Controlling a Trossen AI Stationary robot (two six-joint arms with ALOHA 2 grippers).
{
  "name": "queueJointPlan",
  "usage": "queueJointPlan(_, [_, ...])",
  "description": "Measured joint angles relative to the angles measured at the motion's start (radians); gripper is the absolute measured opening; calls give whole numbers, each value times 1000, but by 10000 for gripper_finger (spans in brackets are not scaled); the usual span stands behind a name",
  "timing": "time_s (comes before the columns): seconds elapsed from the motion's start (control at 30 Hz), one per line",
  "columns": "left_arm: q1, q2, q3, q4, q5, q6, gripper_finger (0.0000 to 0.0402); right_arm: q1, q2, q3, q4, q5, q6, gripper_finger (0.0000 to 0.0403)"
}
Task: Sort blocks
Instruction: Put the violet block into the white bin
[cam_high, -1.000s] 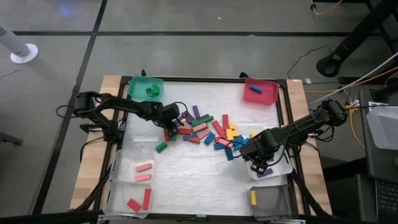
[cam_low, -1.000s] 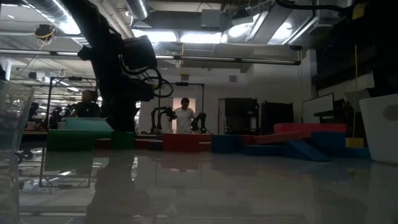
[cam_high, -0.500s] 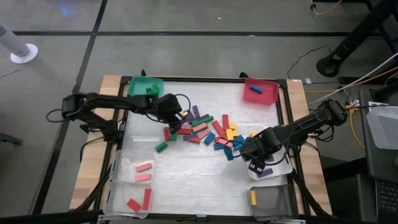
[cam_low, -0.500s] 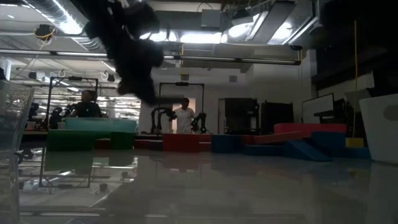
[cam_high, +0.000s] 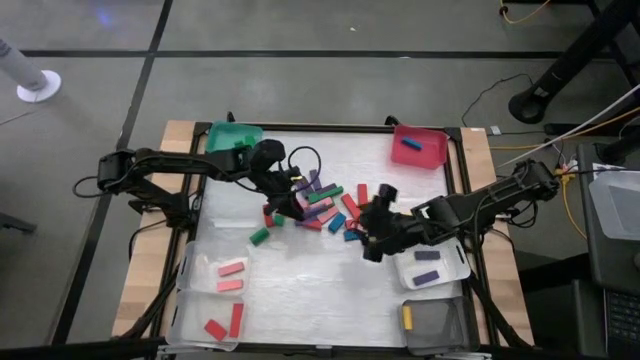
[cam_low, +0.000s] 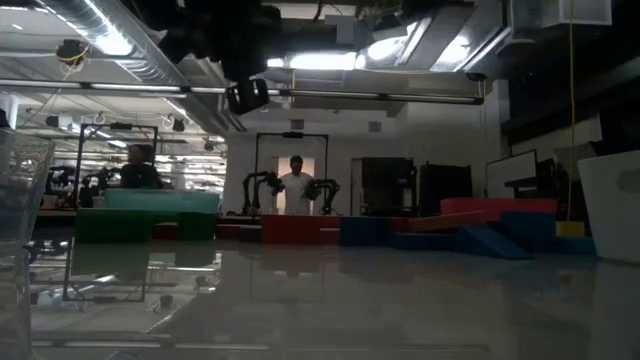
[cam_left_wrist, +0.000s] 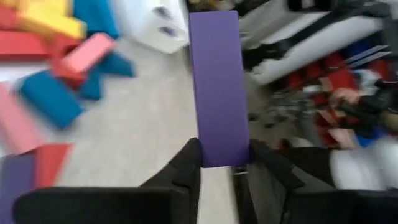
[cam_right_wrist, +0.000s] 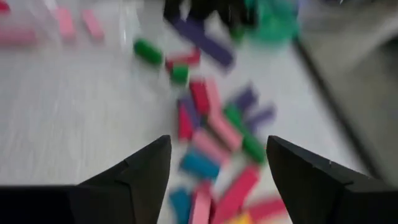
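**Left wrist view: purple block held above the pile**

Left gripper (cam_left_wrist: 224, 163) is pinching a purple block (cam_left_wrist: 217, 87) by one end, above the heap of blocks (cam_high: 330, 208). Right gripper (cam_right_wrist: 217, 165) is hanging wide open and empty over the heap. Next, the purple block probably needs carrying to the clear bin (cam_high: 458, 271) holding purple blocks.

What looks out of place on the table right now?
A blue block lies in the red bin, mismatched with its colour. The green bin holds only green.
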Motion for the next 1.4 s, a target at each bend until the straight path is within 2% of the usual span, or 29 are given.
queueJointPlan(0.07, [-7, 0, 0, 25, 36, -14, 87, -17, 0, 0, 100, 24, -90, 264])
queueJointPlan(0.2, [-36, 0, 0, 59, 67, -19, 86, -88, 0, 0, 218, 4, -124, 264])
queueJointPlan(0.4, [-81, 0, 0, 122, 71, -12, 88, -191, 23, 0, 292, -350, -163, 264])
queueJointPlan(0.57, [-102, 0, 0, 139, 85, -6, 87, -217, 40, -1, 352, -535, -267, 264])
queueJointPlan(1.07, [-106, -1, 1, 152, 92, 0, 88, -215, 50, 0, 274, -610, -340, 264])
queueJointPlan(1.4, [-103, -1, 1, 151, 74, 59, 90, -215, 51, 0, 350, -626, -403, 264])
